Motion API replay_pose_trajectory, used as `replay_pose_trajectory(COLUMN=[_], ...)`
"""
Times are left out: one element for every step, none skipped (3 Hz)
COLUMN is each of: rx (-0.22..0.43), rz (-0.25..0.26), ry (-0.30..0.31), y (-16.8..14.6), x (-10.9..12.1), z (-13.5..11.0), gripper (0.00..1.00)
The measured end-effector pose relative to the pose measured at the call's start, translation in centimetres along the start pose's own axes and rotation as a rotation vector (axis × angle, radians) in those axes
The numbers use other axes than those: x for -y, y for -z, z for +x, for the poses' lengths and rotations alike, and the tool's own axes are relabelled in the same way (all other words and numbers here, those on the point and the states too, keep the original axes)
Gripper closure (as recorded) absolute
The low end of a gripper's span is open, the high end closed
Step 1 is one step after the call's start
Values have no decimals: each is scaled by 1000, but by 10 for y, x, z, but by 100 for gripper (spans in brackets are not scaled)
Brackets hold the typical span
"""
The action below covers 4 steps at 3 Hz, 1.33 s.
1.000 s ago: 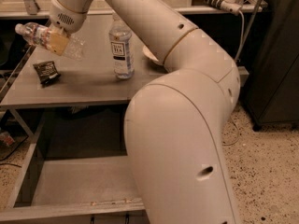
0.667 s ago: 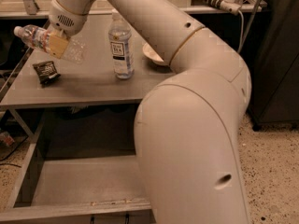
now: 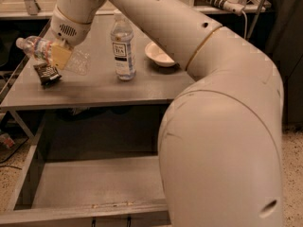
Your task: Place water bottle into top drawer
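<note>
The water bottle [image 3: 40,48], small, clear and crinkled with a white cap, lies tilted on its side in the air above the left part of the grey table [image 3: 147,86]. My gripper [image 3: 60,55] is shut on the water bottle around its middle, cap pointing left. The top drawer [image 3: 94,186] is pulled open below the table's front edge, its flat grey floor bare. My big white arm fills the right half of the view and hides the drawer's right side.
A taller clear bottle with a white-and-dark label [image 3: 123,46] stands upright mid-table. A white bowl [image 3: 160,54] sits behind it to the right. A dark snack packet [image 3: 47,74] lies under the held bottle. A cable and shelf run along the back.
The gripper with the water bottle has moved a little towards the table's front edge, still above the left of the table; my arm's lower bulk has shifted a little in the view.
</note>
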State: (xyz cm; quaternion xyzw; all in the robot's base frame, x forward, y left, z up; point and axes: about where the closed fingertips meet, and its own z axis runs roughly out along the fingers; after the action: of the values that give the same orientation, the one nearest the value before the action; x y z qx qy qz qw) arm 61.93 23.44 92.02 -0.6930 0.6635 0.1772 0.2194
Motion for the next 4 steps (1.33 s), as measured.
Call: replay_pose_trajectory(rx=[-13, -52, -92, -92], rz=[-9, -33, -61, -61], ry=[-36, -102, -166, -166], y=[13, 28, 42, 42], x=[-22, -63, -109, -109], z=[8, 26, 44, 44], gripper=[100, 100, 100, 100])
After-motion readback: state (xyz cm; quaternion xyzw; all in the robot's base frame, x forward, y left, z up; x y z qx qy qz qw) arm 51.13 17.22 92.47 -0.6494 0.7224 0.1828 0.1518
